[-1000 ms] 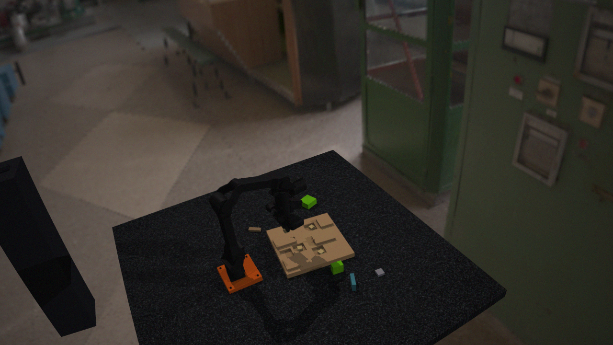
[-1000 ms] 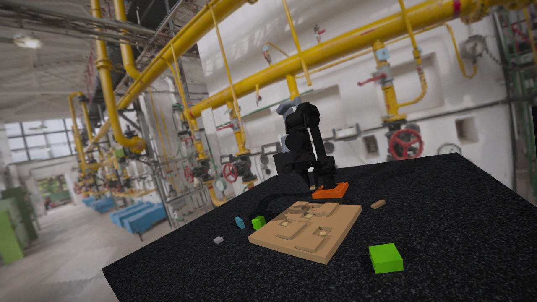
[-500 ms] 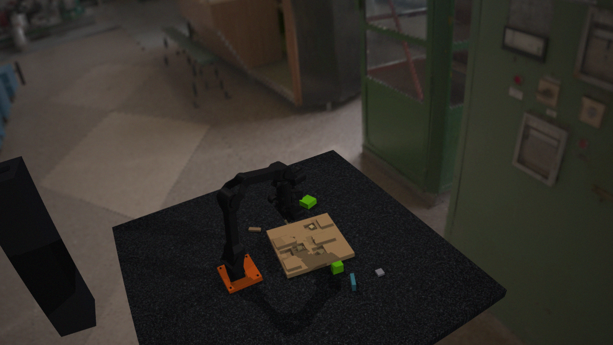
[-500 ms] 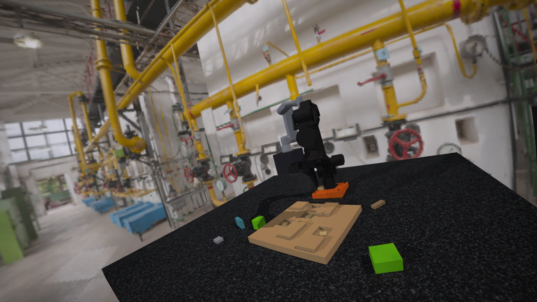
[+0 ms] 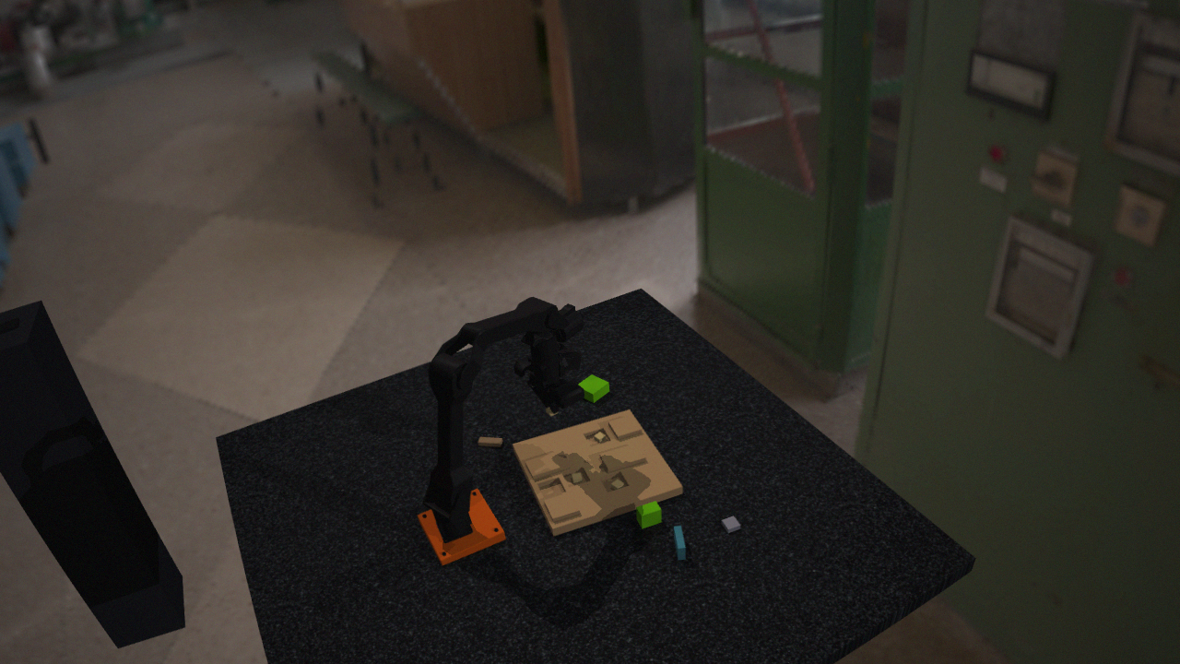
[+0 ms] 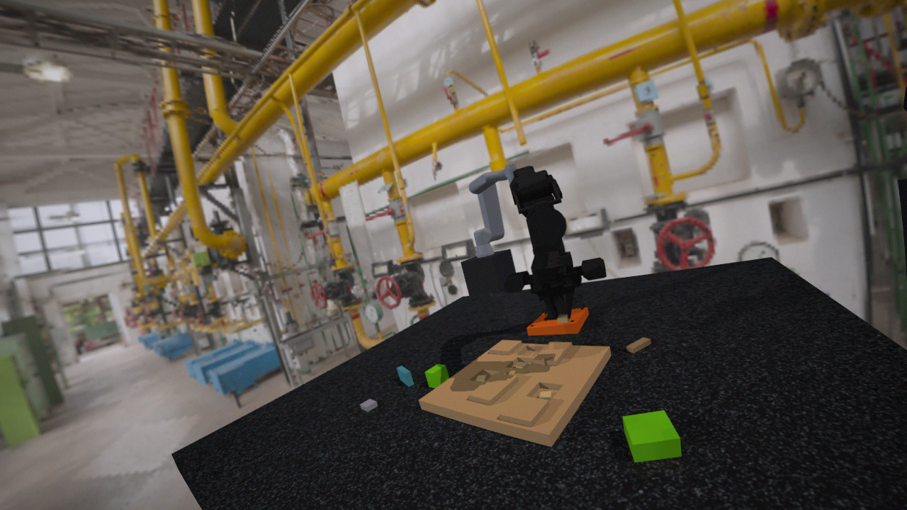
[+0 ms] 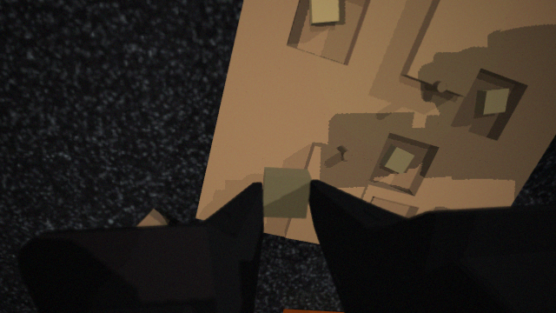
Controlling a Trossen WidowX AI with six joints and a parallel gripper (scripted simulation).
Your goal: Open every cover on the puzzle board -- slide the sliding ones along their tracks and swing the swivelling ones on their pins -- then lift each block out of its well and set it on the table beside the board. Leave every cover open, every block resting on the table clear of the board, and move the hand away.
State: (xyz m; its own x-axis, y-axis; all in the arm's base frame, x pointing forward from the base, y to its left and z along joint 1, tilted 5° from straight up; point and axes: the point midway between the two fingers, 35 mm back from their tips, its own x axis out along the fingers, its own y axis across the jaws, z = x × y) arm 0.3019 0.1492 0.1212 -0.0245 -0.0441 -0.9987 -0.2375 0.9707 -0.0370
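Observation:
The tan puzzle board point(image 5: 660, 487) point(image 6: 570, 406) point(image 7: 269, 100) lies flat on the black table. Its covers stand off the wells. Three wells each hold a small pale block point(image 7: 324, 10) point(image 7: 496, 101) point(image 7: 400, 159). My gripper point(image 5: 559, 403) point(image 6: 561, 312) point(image 7: 285, 190) is shut on another pale block point(image 7: 287, 196). It holds the block in the air by the board's edge, on the side toward the orange base, well away from a flat green block point(image 5: 594, 387) point(image 6: 651, 435). A small tan piece point(image 5: 489, 442) point(image 6: 638, 345) point(image 7: 152, 218) lies on the table beside the board.
A green cube point(image 5: 648, 514) point(image 6: 436, 375), a teal block point(image 5: 678, 542) point(image 6: 404, 375) and a grey block point(image 5: 730, 523) point(image 6: 368, 404) lie on the table off the board's other side. The arm's orange base point(image 5: 460, 532) point(image 6: 558, 323) stands close to the board.

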